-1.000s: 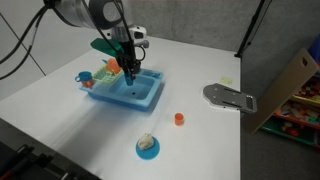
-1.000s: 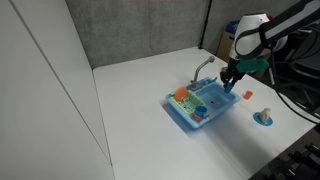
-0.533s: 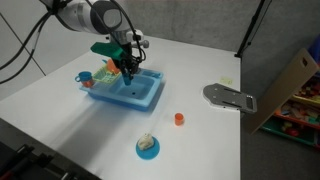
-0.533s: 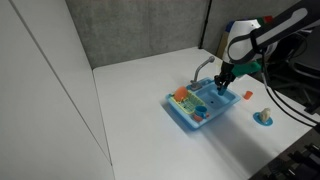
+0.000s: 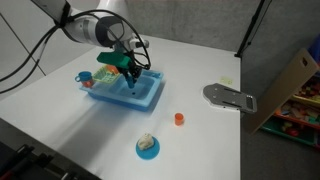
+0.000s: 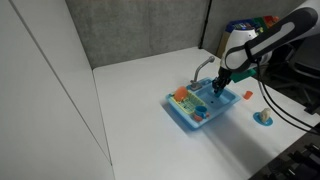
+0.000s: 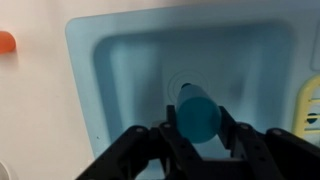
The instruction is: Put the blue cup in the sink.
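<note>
Looking down through the wrist view, we are seeing the gripper (image 7: 197, 128) clamped on the blue cup (image 7: 197, 112), with a black finger (image 7: 163, 135) pressing on each side of it. The cup's round end is facing the camera, and the cup is hanging over the pale floor of the sink (image 7: 110, 70), right by the round drain mark (image 7: 178, 84). We cannot tell whether it is touching the floor. Beyond the sink's rim, up and to the left of the fingers in this view, the orange cup (image 7: 5, 41) is sitting on the white surface.

In an exterior view the gripper (image 5: 131, 80) is reaching down inside the sink (image 5: 150, 100), with the side rack (image 5: 106, 76) of orange and green dishes just beside it. In an exterior view the grey faucet (image 6: 203, 68) is curving up close behind the gripper (image 6: 222, 86).

We are looking at a wide white table (image 5: 60, 120) carrying everything. Well apart from the gripper, a blue plate (image 5: 147, 150) is lying with a pale lump on it, and farther off a flat grey object (image 5: 228, 96) is resting near the table edge. A cardboard box (image 5: 288, 88) is leaning beside that edge. A grey panel (image 6: 140, 30) is closing the room behind the table, and a white wall (image 6: 40, 80) is running along one side.
</note>
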Controlling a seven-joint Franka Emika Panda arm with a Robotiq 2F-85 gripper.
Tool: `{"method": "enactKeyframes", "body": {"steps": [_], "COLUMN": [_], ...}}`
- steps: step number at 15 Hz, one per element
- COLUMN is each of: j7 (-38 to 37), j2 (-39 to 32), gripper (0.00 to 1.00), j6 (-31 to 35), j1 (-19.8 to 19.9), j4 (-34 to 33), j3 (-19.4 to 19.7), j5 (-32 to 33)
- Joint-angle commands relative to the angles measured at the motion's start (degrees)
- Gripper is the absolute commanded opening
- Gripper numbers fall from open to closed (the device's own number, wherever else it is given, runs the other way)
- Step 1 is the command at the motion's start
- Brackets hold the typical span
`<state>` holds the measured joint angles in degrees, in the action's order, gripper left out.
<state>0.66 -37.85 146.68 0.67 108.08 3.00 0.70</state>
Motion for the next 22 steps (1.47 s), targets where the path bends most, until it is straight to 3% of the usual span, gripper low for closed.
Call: {"method": "enactKeyframes", "body": {"steps": [1,22], "j7": [2.1,1.6], "j2": [-2.2,-7.5], "gripper": [0.17,0.17], "j6": [2.6,4.7], "j1": [1.4,1.8], "j4": [-1.4,-4.6], "j3": [-0.8,-0.4], "j5": [0.5,0.5]}}
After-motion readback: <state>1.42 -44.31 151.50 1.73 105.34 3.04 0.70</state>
